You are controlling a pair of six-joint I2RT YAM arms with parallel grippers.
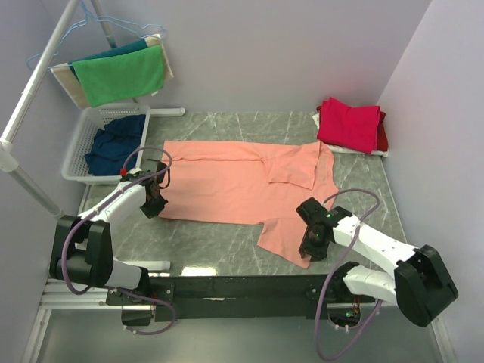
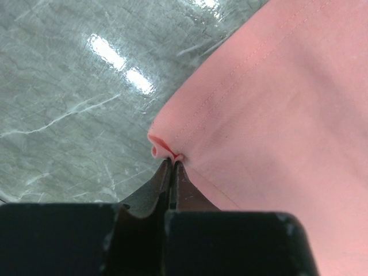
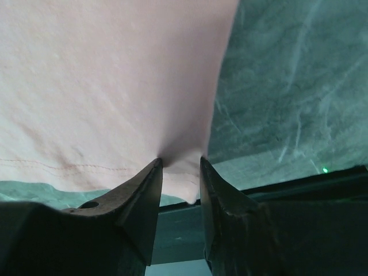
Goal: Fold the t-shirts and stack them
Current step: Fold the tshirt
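A: Where's the salmon tee [image 1: 227, 185]?
B: Spread flat mid-table [image 1: 227, 249]. The left gripper [image 2: 172, 162] is clamped tight on its near-left hem corner, and the right gripper [image 3: 181, 162] has its jaws apart around the shirt's near-right edge.
A: Others?
B: The red tees [image 1: 349, 125] are stacked at the table's far-right corner.

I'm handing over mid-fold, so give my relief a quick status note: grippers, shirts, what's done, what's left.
Left gripper: shut on the salmon shirt at its near hem corner.
Right gripper: jaws apart around its near sleeve edge; grip unclear.
The shirt lies spread on the table.
Done: folded stack, crimson on red, far right.
Left: fold and stack salmon, then the navy shirt in the basket.
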